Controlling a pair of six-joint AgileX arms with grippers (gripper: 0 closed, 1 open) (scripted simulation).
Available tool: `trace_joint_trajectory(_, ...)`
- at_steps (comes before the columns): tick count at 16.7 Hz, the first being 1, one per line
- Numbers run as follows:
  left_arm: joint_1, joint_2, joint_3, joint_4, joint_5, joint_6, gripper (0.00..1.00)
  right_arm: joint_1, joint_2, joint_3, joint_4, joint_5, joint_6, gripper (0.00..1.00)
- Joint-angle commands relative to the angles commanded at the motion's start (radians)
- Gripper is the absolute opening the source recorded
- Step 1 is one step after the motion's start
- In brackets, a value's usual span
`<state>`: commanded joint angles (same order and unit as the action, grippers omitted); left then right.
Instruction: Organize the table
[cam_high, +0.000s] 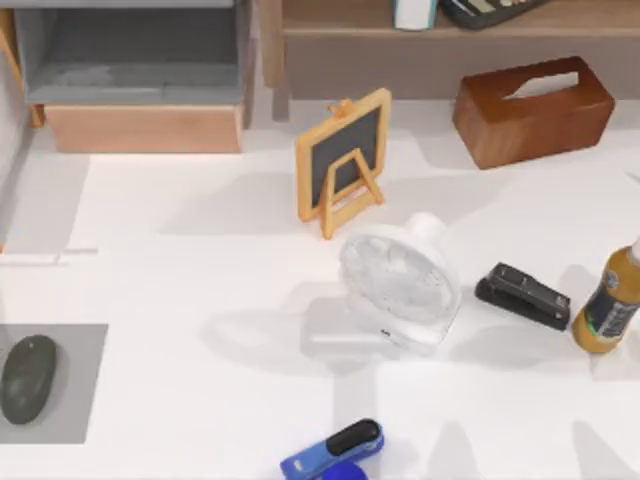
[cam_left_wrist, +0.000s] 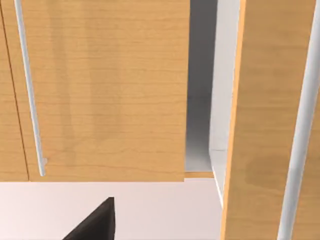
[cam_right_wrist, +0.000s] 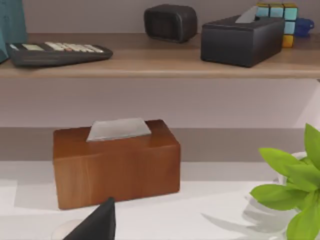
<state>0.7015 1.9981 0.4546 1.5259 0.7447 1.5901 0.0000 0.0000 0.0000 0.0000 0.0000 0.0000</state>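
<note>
The left gripper (cam_left_wrist: 96, 223) appears in the left wrist view as a matte black, wedge-shaped piece of hard material. It juts into the frame from the edge nearest the camera and narrows to a blunt tip, with one side straight and the other slanting away. It is held roughly level, aimed ahead rather than downward.

The right gripper (cam_right_wrist: 97, 223) appears in the right wrist view as the same kind of matte black wedge, in the same spot of its frame, with the same straight and slanting sides. It too is held about level, facing forward.
</note>
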Motion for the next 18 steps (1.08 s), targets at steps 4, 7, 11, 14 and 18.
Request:
trace_joint_trajectory(4,-0.043,0.024,0.061,-0.031,-0.043,0.000,1.00,0.000,0.000,0.000,0.000,0.000,0.000,1.00)
trace_joint_trajectory(7,-0.043,0.024,0.061,-0.031,-0.043,0.000,1.00,0.000,0.000,0.000,0.000,0.000,0.000,1.00)
trace_joint_trajectory(11,-0.043,0.024,0.061,-0.031,-0.043,0.000,0.70,0.000,0.000,0.000,0.000,0.000,0.000,1.00)
trace_joint_trajectory(14,-0.043,0.024,0.061,-0.031,-0.043,0.000,0.47,0.000,0.000,0.000,0.000,0.000,0.000,1.00)
trace_joint_trajectory(18,-0.043,0.024,0.061,-0.031,-0.043,0.000,0.17,0.000,0.000,0.000,0.000,0.000,0.000,1.00)
